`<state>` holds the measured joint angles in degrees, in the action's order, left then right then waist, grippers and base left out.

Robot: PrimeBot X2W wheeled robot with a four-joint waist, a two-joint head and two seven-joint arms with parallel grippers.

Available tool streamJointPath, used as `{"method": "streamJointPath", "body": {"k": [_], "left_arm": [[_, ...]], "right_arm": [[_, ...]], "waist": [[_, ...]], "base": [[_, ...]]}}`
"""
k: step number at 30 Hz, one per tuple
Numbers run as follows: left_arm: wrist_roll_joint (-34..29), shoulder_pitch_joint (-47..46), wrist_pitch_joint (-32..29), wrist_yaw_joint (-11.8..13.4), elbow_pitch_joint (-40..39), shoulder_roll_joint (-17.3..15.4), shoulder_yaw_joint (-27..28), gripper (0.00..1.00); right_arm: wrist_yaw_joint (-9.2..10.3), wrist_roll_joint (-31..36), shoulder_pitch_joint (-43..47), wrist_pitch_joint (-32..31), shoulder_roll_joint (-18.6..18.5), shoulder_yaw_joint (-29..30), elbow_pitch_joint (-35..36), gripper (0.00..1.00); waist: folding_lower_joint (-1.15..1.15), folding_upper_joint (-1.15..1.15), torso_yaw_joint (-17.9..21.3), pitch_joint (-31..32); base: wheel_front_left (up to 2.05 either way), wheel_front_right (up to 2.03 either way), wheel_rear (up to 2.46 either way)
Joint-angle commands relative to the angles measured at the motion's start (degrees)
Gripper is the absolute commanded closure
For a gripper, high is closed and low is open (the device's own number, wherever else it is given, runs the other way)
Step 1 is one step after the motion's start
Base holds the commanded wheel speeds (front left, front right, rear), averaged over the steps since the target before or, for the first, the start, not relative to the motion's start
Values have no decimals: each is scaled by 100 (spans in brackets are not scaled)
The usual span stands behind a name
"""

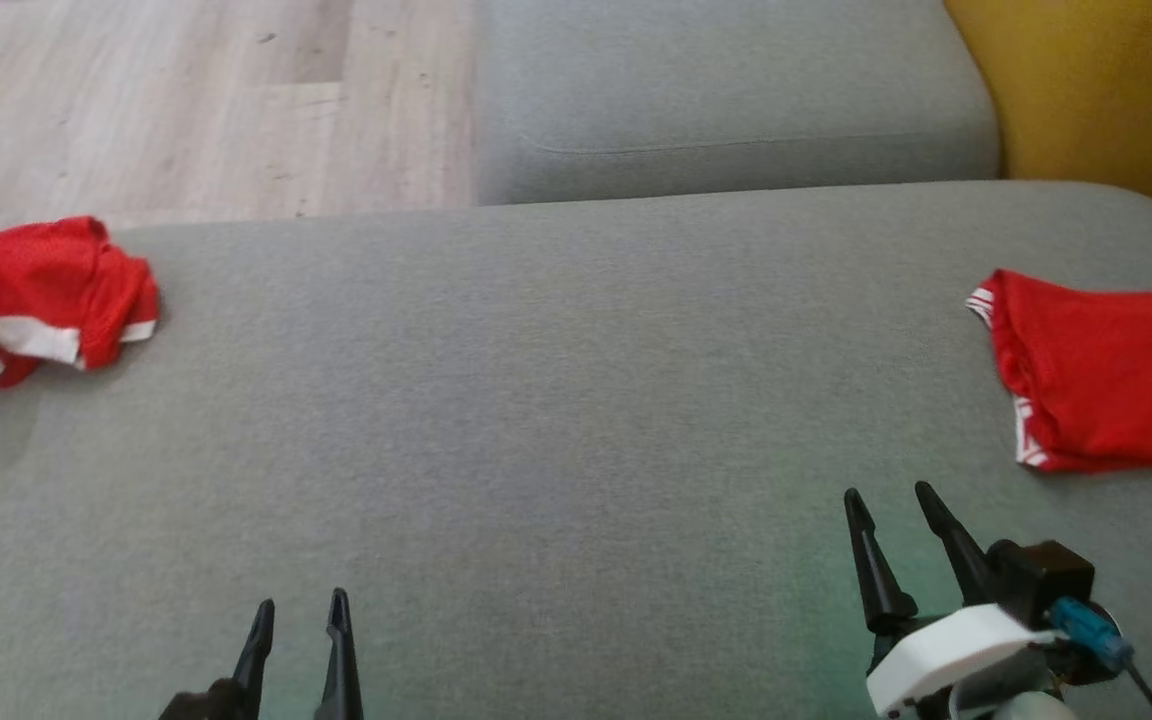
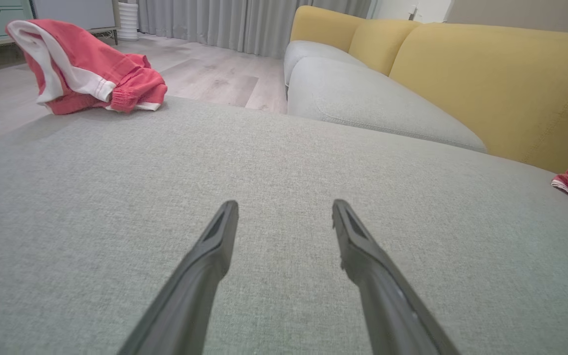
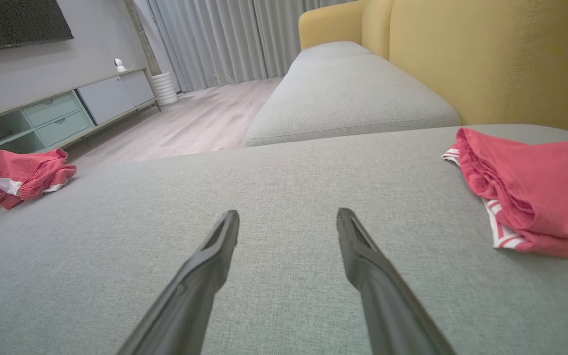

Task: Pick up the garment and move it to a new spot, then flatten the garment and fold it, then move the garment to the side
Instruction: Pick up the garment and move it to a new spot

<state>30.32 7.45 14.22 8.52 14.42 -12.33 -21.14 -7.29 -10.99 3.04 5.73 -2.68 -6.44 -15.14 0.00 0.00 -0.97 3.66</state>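
Red crumpled shorts (image 1: 36, 295) are lying far left on the grey sofa cushion (image 1: 536, 400), a folded red pair (image 1: 1106, 370) at right. The left hand (image 1: 302, 598) and right hand (image 1: 887, 489) are hovering released, empty. Pickup is seemingly pending, calling for a leftward reach.

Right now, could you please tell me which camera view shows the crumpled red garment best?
The left wrist view: the crumpled red garment appears whole and largest there. The head and right wrist views show it smaller, clipped at their left edges.
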Motion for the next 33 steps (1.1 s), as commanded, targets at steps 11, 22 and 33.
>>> {"method": "streamJointPath", "body": {"k": [11,22,33], "left_arm": [[-80,-313,-64,40,-296,-190,131,0],[-34,-126,-154,164,-565,-378,225,0],[4,-57,-65,278,-829,-425,398,0]], "right_arm": [[-20,-156,-15,244,-20,-135,154,0],[-20,-341,-87,369,-20,-394,-19,0],[-20,-275,-256,363,-20,-503,-22,0]], "waist": [[0,0,-1402,47],[0,0,-2589,108],[0,0,-2655,37]], "base": [[0,0,0],[0,0,0],[0,0,0]]}}
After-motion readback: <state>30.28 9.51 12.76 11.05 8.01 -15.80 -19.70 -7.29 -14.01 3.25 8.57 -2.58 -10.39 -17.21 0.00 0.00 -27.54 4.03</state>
